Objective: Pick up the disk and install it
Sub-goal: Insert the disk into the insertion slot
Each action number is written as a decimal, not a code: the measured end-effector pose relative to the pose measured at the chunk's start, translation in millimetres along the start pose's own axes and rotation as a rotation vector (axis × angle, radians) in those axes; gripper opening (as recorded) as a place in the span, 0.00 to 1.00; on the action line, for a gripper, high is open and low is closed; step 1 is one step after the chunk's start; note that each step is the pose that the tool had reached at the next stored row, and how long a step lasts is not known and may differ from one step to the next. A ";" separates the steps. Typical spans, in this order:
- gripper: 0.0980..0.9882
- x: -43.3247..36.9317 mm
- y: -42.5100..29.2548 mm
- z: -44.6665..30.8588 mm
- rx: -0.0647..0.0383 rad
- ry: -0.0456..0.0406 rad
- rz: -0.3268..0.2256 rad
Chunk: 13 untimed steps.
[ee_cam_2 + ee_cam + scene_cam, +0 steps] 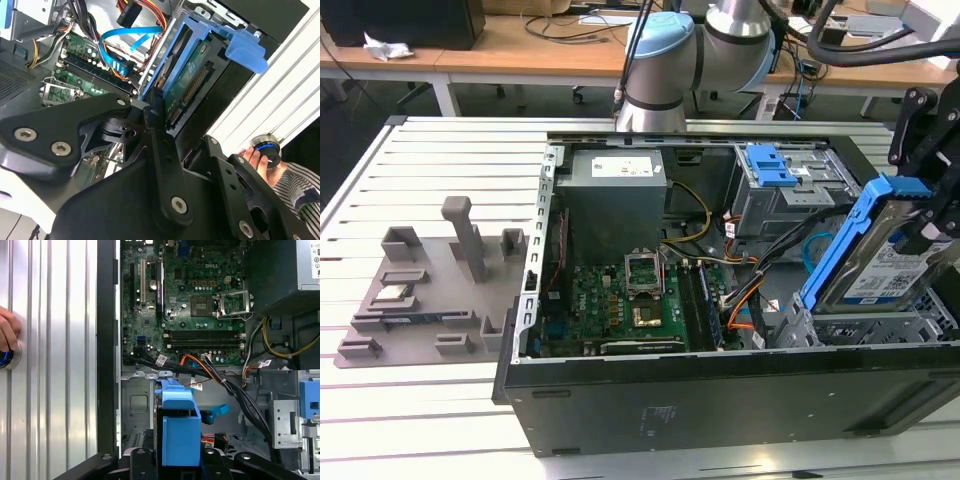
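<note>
Disk (882, 262) hung tilted over the drive cage (880, 325) at the open case's (720, 395) front corner, on the exterior view's right, its lower edge down among the cage's metal walls and its upper end leaning up and outward. The gripper (930, 215) was clamped on that raised end, fingers closed across the disk and its blue bracket, which I took to be why the thing stayed at a slant instead of dropping flat: it looked held at an angle so the low edge could find the cage first. In the second wrist view the gripper's (157, 107) black fingers pinched the disk's (192, 82) edge, the connector side facing up and the bracket's blue tab (245, 50) jutting past the case wall. In the first wrist view the bracket (180, 432) stood end-on, directly above the bay, with the bundled cables (215, 372) lying just beside it and clear of its path, as far as I could judge.

The disk seemed lifted and brought to its slot but not yet seated; it sat proud of the cage and nothing looked latched. A second blue latch (768, 163) sat on the other cage further back, untouched. On the tabletop (420, 170) beside the case a grey fixture (430, 290) held a small silver chip (395, 294). A hand (255, 160) rested on a round knob (265, 148) at the tabletop's edge, well apart from the arm.
</note>
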<state>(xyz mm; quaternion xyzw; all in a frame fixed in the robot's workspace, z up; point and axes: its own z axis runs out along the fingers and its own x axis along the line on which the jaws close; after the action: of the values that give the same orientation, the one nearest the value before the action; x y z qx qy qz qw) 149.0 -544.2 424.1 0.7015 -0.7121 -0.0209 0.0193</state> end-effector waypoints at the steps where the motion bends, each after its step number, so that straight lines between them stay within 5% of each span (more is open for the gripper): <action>1: 0.30 0.0 -0.1 1.3 0.000 0.0001 0.000; 9: 0.30 0.0 -0.9 15.3 0.000 0.0000 0.001; 13: 0.30 0.1 -1.3 30.9 0.000 0.0000 0.001</action>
<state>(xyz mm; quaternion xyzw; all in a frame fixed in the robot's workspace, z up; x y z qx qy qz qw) 148.6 -544.3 393.2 0.7013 -0.7123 -0.0209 0.0193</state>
